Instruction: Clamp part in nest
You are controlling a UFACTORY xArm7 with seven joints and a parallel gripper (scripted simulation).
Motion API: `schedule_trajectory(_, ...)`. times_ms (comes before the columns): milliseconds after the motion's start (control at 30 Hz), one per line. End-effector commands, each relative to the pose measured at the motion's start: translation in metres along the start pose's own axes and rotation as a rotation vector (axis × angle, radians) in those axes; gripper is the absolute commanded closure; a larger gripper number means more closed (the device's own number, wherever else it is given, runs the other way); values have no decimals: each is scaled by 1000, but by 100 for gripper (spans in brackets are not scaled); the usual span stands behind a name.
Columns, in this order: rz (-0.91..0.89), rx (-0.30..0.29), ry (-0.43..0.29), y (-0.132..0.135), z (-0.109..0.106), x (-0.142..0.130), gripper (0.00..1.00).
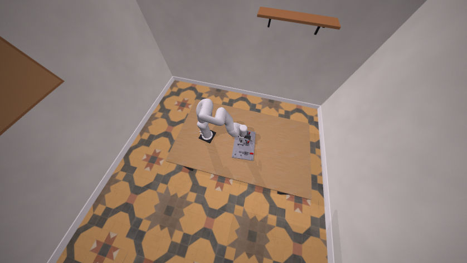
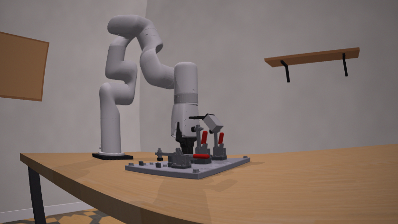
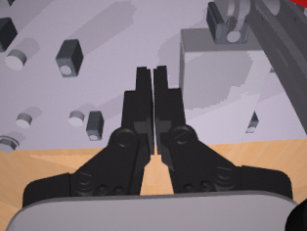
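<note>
The part (image 3: 215,75), a plain grey block, lies on the grey fixture plate (image 3: 130,21) (image 2: 220,164) (image 1: 243,156) in one nest, under a clamp's dark bar (image 3: 276,23). My gripper (image 3: 153,85) (image 2: 185,145) is shut on nothing, low over the plate, its fingers just left of the part's side. I cannot tell whether they touch it. In the exterior view the part is hidden behind the clamps.
Two clamps stand with red handles upright (image 2: 204,136) (image 2: 221,137); a third red handle (image 2: 201,155) lies level. Small dark blocks (image 3: 67,56) and round pads (image 3: 16,60) of another nest lie left of the fingers. The plate rests on a wooden table (image 2: 306,178).
</note>
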State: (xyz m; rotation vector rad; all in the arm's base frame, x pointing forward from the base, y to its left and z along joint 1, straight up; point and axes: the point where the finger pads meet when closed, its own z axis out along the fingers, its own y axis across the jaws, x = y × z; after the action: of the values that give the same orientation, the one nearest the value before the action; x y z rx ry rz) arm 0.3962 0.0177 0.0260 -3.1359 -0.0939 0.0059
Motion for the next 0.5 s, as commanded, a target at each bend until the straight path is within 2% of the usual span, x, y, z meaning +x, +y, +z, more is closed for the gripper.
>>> schedule_trajectory(0,10,-2,4,2,-1,2,100)
schedule_trajectory(467,10,-2,4,-15,-1,2,100)
